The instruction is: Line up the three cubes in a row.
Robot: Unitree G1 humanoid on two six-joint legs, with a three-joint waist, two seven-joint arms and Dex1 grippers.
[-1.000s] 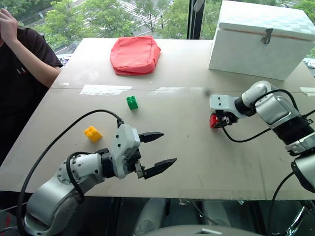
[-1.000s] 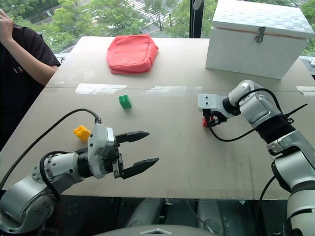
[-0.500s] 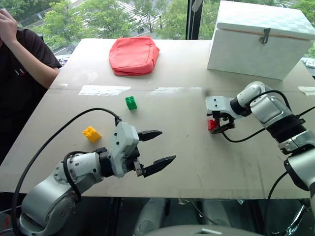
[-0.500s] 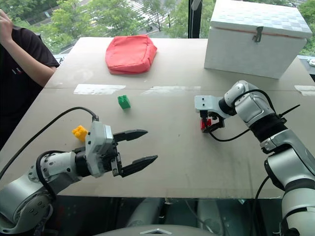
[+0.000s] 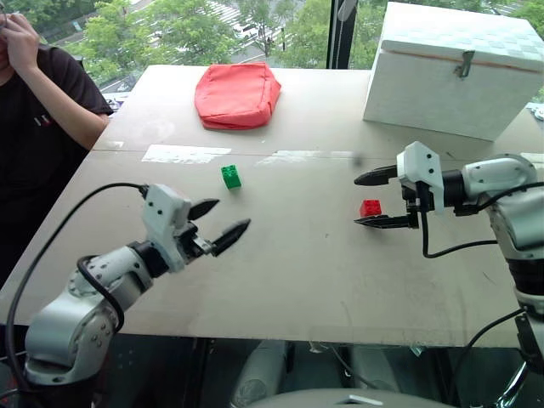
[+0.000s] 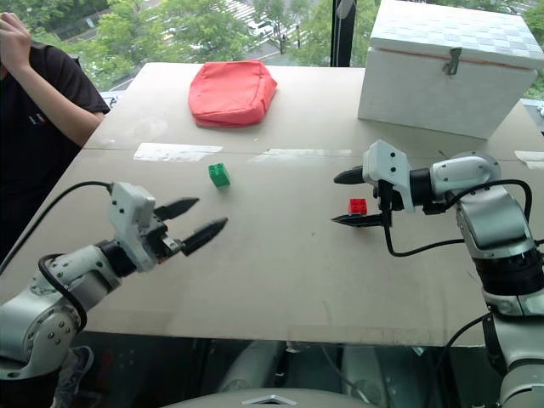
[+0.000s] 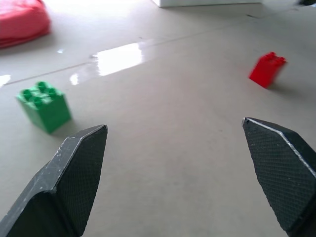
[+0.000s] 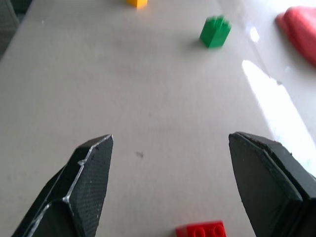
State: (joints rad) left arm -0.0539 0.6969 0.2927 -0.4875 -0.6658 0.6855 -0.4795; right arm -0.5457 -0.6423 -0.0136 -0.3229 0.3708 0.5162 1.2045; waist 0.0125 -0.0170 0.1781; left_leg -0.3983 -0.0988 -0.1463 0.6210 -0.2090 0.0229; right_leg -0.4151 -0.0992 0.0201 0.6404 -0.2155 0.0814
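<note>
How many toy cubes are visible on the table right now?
3. The green cube sits mid-table, the red cube lies between the open right gripper fingers, and the yellow cube lies to the left of the green.

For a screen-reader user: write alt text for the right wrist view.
The right gripper hangs open over a tan table, its fingers apart, with a red cube lying free between them. Farther off stand a green cube and a yellow cube.

Three cubes: one green [image 5: 230,176], one red [image 5: 370,207], one yellow [image 8: 137,3]; one red pouch [image 5: 237,94]; one white box [image 5: 454,70]
</note>
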